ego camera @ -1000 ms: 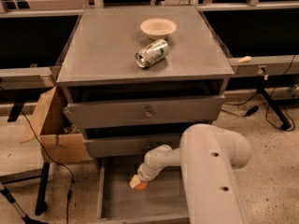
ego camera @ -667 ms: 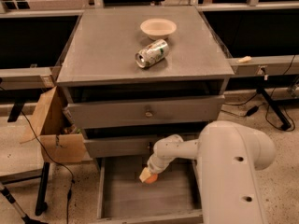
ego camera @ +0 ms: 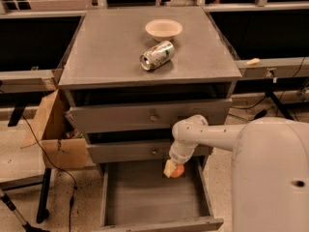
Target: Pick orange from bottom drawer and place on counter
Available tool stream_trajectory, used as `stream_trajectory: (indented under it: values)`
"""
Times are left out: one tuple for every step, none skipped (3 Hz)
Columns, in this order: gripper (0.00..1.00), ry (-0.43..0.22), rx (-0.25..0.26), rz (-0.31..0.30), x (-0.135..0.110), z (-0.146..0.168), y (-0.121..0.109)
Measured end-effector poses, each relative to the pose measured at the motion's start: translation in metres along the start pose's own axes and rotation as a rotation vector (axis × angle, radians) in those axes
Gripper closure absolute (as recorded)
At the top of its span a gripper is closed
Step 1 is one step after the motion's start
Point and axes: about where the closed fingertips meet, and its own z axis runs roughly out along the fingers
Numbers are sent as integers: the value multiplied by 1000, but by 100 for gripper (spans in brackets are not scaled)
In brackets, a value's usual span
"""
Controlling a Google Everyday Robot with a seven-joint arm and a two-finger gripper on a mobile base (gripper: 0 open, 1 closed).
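Observation:
The bottom drawer [ego camera: 145, 197] of the grey cabinet is pulled open, its grey floor bare. My gripper [ego camera: 173, 169] hangs from the white arm over the drawer's back right part, just below the middle drawer's front. It is shut on the orange [ego camera: 177, 171], which shows as a small round orange shape at the fingertips, lifted off the drawer floor. The counter [ego camera: 106, 52] is the flat grey top of the cabinet, well above the gripper.
A cream bowl [ego camera: 163, 29] and a silver-green drink can [ego camera: 156, 55] lying on its side sit on the counter. Two shallower drawers with round knobs [ego camera: 153, 116] are shut above the gripper. A cardboard box [ego camera: 55, 134] stands left of the cabinet.
My arm has swung right and up, carrying the orange from the drawer's left-middle floor area to just under the middle drawer's front at the right.

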Motion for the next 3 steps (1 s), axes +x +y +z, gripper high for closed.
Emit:
stream_trajectory:
  values:
    - [100,14,37,-9,1,-37,-8]
    - [100,14,36,-9,1,-37,-8]
    - [100,7,46,2,10,-55,-14]
